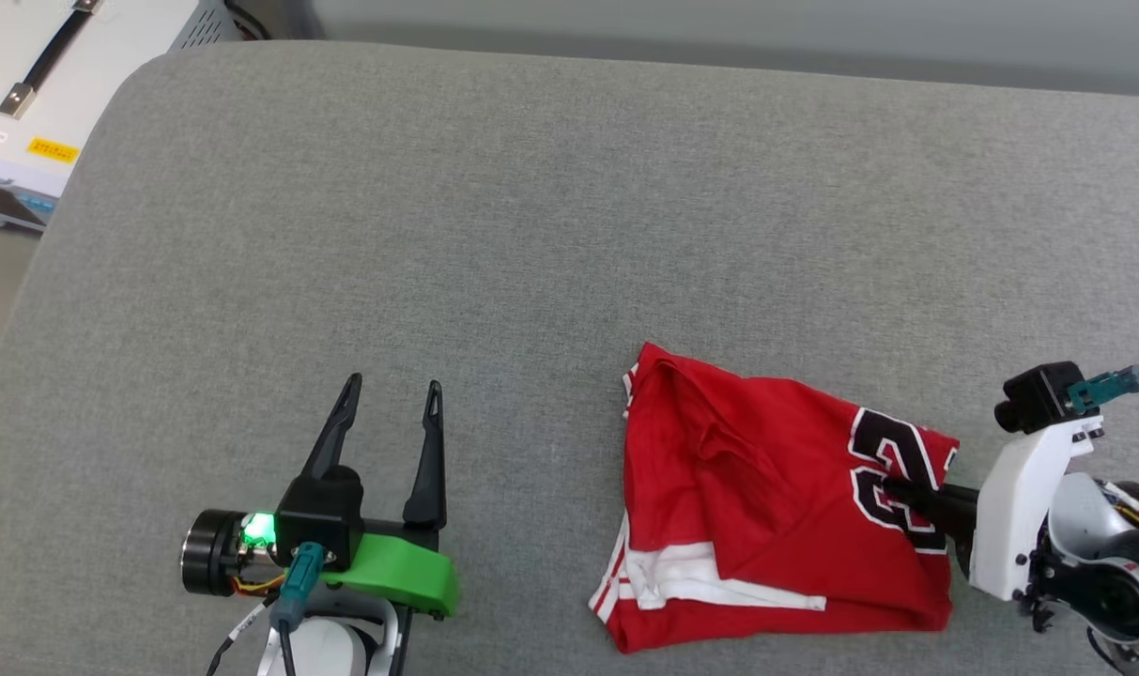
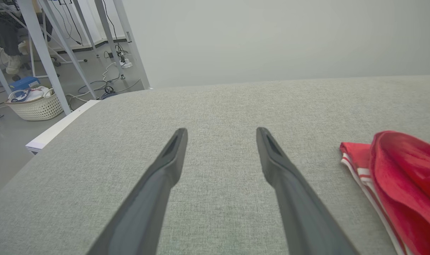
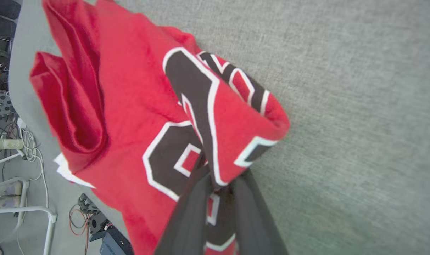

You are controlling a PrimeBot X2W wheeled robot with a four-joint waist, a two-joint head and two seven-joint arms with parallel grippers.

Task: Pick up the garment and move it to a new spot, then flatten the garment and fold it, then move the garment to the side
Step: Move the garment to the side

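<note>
The garment (image 1: pixel 757 488) is a red jersey with white striped trim, folded into a rough square at the lower right of the grey surface. Its dark-and-white printed number (image 1: pixel 884 469) faces up on the right side. My right gripper (image 1: pixel 893 488) reaches in from the right and is shut on the garment (image 3: pixel 137 117) at the printed fold, which bunches over the fingers (image 3: pixel 186 212). My left gripper (image 1: pixel 391 390) rests open at the lower left, well clear of the garment (image 2: pixel 402 177), with nothing between its fingers (image 2: pixel 168 159).
The grey padded table (image 1: pixel 494 216) stretches wide behind and to the left. A white equipment case (image 1: pixel 53 84) sits beyond its far left corner. A basket (image 2: pixel 35 102), cables and white table legs stand on the floor past the left edge.
</note>
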